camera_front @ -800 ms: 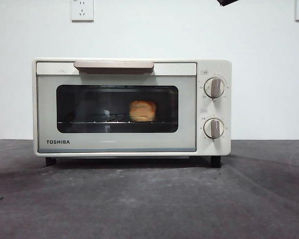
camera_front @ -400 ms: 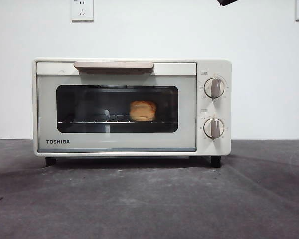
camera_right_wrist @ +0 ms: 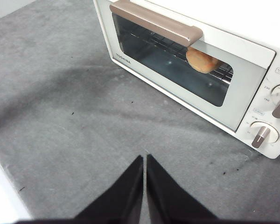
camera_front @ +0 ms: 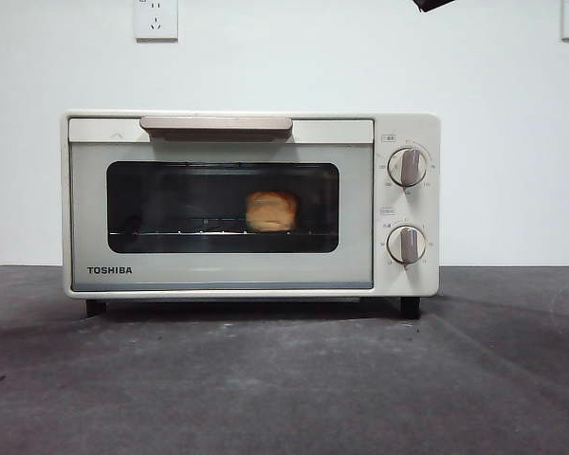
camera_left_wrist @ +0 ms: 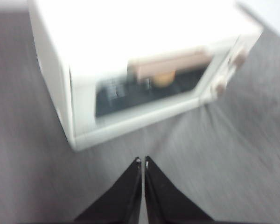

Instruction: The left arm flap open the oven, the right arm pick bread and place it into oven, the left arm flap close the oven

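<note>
My right gripper (camera_right_wrist: 144, 161) hangs nearest, jaws pressed together on nothing, above bare grey mat (camera_right_wrist: 60, 116); I read it as parked clear so the door had room. My left gripper (camera_left_wrist: 143, 162) is likewise pinched shut and empty, well short of the oven (camera_front: 251, 204), its picture blurred. Ahead of both tips the oven's door (camera_front: 223, 213) sits flush, handle (camera_front: 216, 124) up. Farthest in, the bread (camera_front: 271, 210) rests on the rack behind the glass, so I judge the job essentially done.

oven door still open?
No, the oven door is shut flush in the front view, with the bread seen inside through the glass.
</note>
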Tool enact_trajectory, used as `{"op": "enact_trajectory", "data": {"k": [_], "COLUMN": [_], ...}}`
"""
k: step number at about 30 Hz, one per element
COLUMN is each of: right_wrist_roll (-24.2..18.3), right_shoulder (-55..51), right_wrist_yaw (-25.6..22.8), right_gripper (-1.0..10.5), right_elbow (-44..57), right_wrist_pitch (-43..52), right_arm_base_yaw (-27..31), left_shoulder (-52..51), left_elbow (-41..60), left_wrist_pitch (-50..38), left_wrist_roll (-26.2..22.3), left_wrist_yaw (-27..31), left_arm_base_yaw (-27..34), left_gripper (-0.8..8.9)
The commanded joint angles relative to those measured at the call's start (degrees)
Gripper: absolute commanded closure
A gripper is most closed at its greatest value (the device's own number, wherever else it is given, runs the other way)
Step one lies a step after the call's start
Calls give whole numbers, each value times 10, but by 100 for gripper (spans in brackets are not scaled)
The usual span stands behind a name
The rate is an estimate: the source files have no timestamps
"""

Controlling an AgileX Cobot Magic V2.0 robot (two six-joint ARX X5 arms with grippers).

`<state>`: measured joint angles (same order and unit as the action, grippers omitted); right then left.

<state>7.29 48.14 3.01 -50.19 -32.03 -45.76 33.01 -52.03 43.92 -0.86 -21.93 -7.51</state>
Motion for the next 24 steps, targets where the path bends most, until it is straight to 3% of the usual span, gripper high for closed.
{"op": "enact_trajectory", "data": {"k": [1, 8, 13, 24], "right_wrist_roll": [1, 1, 1, 1], "right_shoulder": [5, 5, 5, 5], "right_wrist_yaw": [-1, -1, -1, -1], "right_gripper": [941, 941, 941, 941], "right_elbow": [-5, -5, -5, -5], "right_wrist_pitch": [5, 6, 6, 6], "right_arm_base_yaw": [-5, -5, -5, -5], "left_shoulder": [-29, -111, -167, -279], "left_elbow": [6, 108, 196, 383], "left_wrist_pitch": [-109, -304, -332, -332], "left_wrist_roll": [-71, -104, -104, -103], "left_wrist_yaw": [4, 105, 161, 166], "left_arm_base_yaw": [10, 43, 62, 75], "left_gripper": [797, 797, 797, 797]}}
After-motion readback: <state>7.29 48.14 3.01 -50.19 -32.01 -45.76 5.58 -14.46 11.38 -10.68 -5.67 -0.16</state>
